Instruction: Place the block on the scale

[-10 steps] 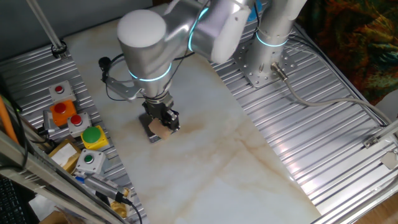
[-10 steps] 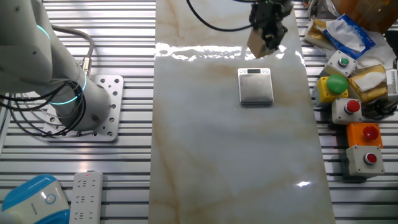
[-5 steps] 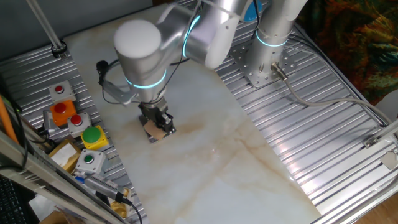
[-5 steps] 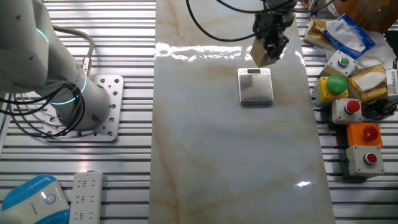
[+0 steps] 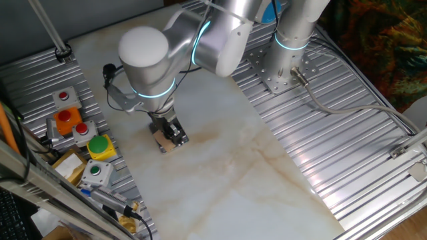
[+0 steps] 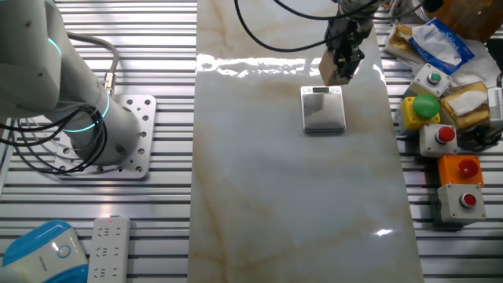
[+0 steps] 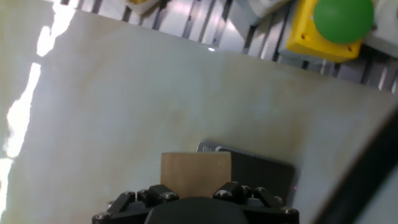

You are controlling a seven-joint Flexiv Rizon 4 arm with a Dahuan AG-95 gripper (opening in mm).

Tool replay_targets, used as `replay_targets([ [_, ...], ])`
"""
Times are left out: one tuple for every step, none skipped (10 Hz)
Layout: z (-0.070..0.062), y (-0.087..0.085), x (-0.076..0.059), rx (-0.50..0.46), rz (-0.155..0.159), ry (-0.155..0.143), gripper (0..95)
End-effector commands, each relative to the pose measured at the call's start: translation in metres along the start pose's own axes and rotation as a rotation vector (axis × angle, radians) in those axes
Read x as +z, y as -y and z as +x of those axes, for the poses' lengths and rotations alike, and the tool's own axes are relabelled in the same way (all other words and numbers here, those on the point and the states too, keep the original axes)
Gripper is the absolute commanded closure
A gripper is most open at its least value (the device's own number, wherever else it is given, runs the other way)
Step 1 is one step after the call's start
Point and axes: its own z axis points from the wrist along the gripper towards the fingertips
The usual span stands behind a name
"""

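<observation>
Gripping the end effector (image 6: 343,67), a plain tan block (image 7: 196,173).

A marble-patterned tabletop (image 6: 291,196) lies between ribbed metal panels (image 5: 320,87). In the other fixed view, the right side holds a yellow box with a green button (image 6: 423,108), a grey box with a red button (image 6: 440,138) and an orange box with a red button (image 6: 464,171). A white power strip (image 6: 108,250) and a blue-white device (image 6: 39,251) lie near left. Crumpled packaging (image 6: 436,43) sits far right.

Two high opposite table views, close hand view (all show the scale (image 6: 324,108))
</observation>
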Motion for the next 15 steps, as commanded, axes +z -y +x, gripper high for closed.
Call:
replay_targets([
  [-0.0015, 0.0003, 0.0002, 0.035, -0.003, -0.005, 95.0],
  [-0.0015, 0.0003, 0.0002, 0.03, -0.005, -0.004, 95.0],
  [-0.0015, 0.0003, 0.0002, 0.031, -0.004, -0.004, 95.0],
  [-0.0015, 0.0003, 0.0001, 0.025, -0.004, -0.004, 95.0],
  [-0.0015, 0.0003, 0.0002, 0.017, -0.002, -0.006, 95.0],
  [-0.0014, 0.0003, 0.0001, 0.011, 0.0, -0.006, 95.0],
  [-0.0013, 0.0003, 0.0, 0.004, 0.001, -0.007, 95.0],
  [-0.0013, 0.0003, 0.0, -0.007, 0.0, -0.006, 95.0],
  [-0.0013, 0.0003, 0.0, -0.019, 0.0, -0.006, 95.0],
  [-0.0013, 0.0003, 0.0, -0.039, -0.001, -0.008, 95.0],
  [-0.0013, 0.0003, 0.0, -0.057, -0.008, -0.007, 95.0],
  [-0.0013, 0.0003, 0.0, -0.074, -0.011, -0.015, 95.0],
  [-0.0013, 0.0003, 0.0, -0.078, -0.012, -0.022, 95.0],
  [-0.0013, 0.0003, 0.0, -0.072, -0.015, -0.034, 95.0],
  [-0.0013, 0.0003, 0.0, -0.017, -0.014, -0.059, 95.0],
])
